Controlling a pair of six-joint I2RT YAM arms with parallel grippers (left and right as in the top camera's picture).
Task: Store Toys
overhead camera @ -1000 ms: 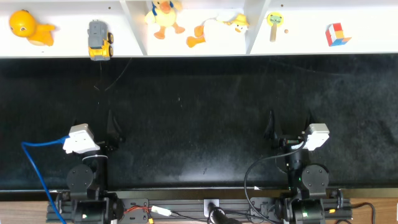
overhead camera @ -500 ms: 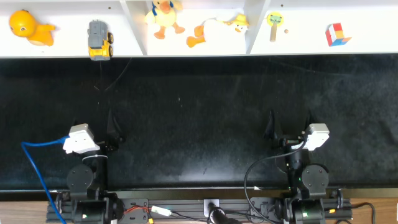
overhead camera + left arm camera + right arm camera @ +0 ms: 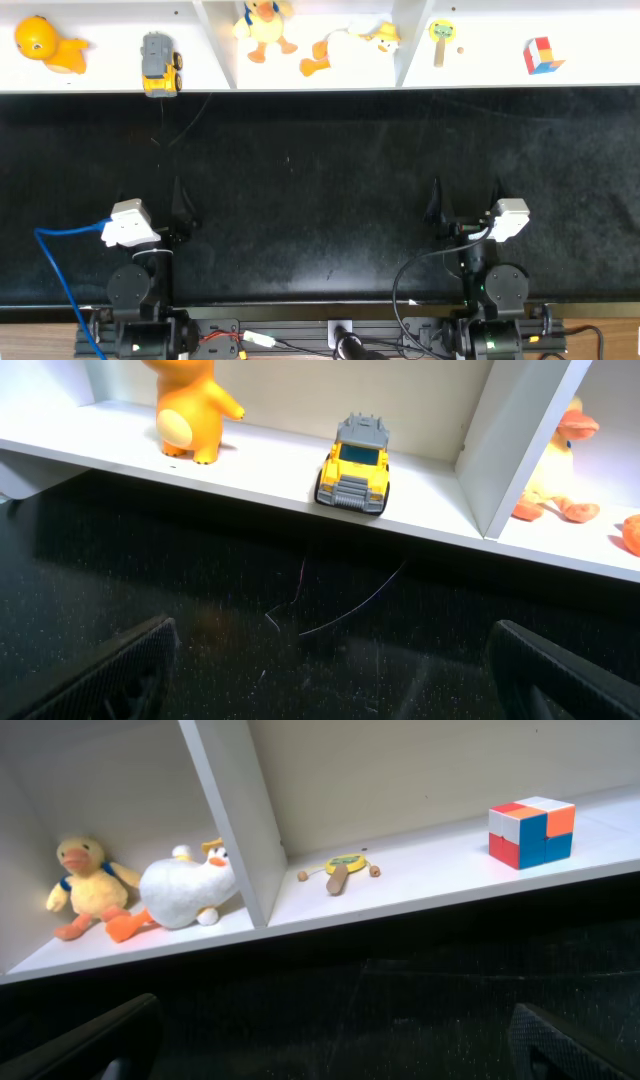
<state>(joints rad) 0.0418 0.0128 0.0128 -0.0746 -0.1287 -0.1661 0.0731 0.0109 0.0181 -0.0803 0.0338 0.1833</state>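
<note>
Orange on the toy figure [image 3: 45, 45] at ten o'clock; yellow and grey on the truck [image 3: 160, 64] at eleven. Yellow on the plush duck [image 3: 265, 25], white with orange feet on the goose [image 3: 350, 45], at twelve. Red, white, blue, orange squares on the cube [image 3: 541, 55] at two.

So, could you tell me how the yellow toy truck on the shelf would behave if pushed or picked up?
The yellow toy truck stands on wheels, so a nudge from front or back would probably roll it along the shelf. Its body looks like hard moulded plastic: likely stiff, fairly light, and perhaps a little slippery to grip.
</note>
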